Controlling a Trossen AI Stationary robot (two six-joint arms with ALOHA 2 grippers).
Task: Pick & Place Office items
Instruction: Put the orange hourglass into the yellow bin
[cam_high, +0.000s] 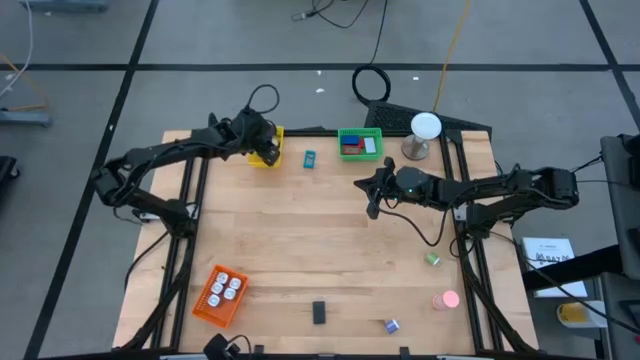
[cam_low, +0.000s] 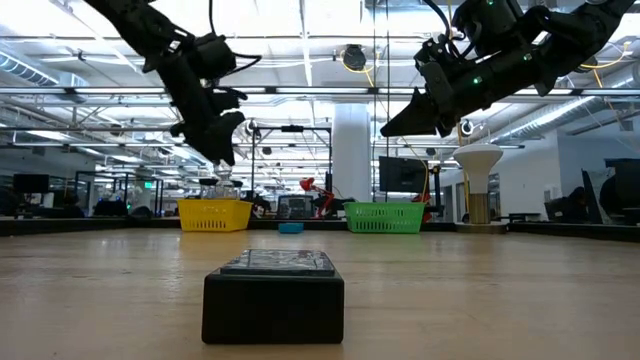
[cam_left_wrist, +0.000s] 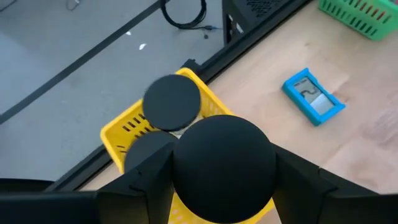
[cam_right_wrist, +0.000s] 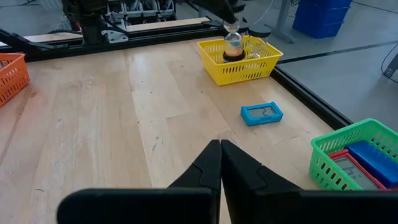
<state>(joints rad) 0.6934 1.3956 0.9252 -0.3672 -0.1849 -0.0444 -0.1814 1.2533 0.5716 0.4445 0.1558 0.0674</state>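
A yellow basket (cam_high: 268, 148) sits directly beneath the left gripper (cam_high: 262, 140). A green basket (cam_high: 360, 144) and white ball (cam_high: 426, 126) on its grey stand (cam_high: 414, 150) lie beyond the right gripper (cam_high: 372, 209); an orange basket (cam_high: 221, 296) sits far from both.

Baskets: three, one yellow basket (cam_high: 268, 150), one green basket (cam_high: 360, 143), one orange basket (cam_high: 219, 295)
White pieces in the orange basket: five
Blue block (cam_high: 310, 159) on bare table: one
Black block (cam_high: 319, 312): one
Pink round piece (cam_high: 447, 299): one
Green clip (cam_high: 433, 259): one
Purple clip (cam_high: 391, 325): one
White ball on stand (cam_high: 425, 127): one

grey tiled floor (cam_high: 200, 30) with cables; bright ceiling lights (cam_low: 300, 40) overhead.
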